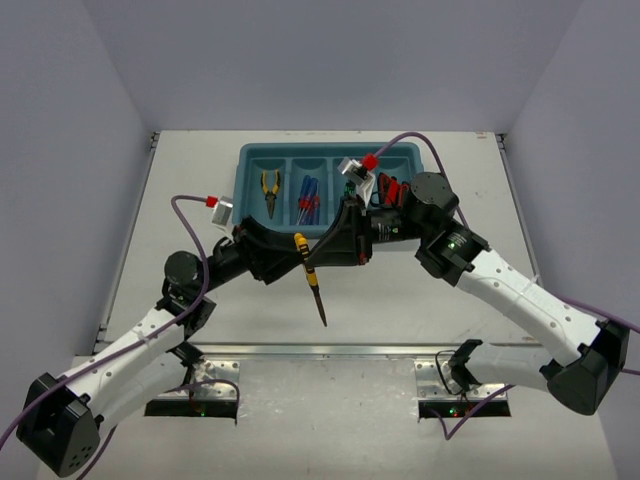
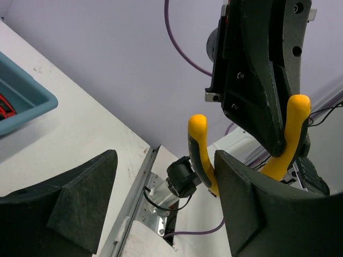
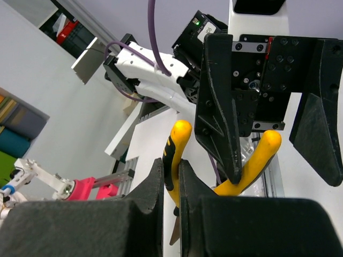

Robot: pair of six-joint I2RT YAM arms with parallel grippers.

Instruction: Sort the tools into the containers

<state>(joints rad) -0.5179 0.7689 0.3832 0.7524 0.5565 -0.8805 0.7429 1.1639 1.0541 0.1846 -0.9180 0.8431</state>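
Note:
Yellow-handled pliers (image 1: 308, 270) hang in mid-air in front of the teal tray (image 1: 252, 160), tips pointing toward the near edge. My right gripper (image 3: 171, 166) is shut on one yellow handle (image 3: 177, 140). My left gripper (image 2: 165, 160) is open; one handle (image 2: 200, 152) stands between its fingers close to the right finger (image 2: 252, 209), and the other handle (image 2: 293, 128) is outside it. In the top view both grippers meet at the pliers, the left (image 1: 292, 252) and the right (image 1: 345, 238). The tray holds another pair of pliers (image 1: 269, 188), blue-and-red screwdrivers (image 1: 309, 198) and red-and-black knives (image 1: 388, 188).
The tray's corner (image 2: 32, 104) shows at the left of the left wrist view. A metal rail (image 1: 320, 350) runs along the table's near edge. Purple cables (image 1: 400, 142) loop along my arms. White walls close the table on three sides.

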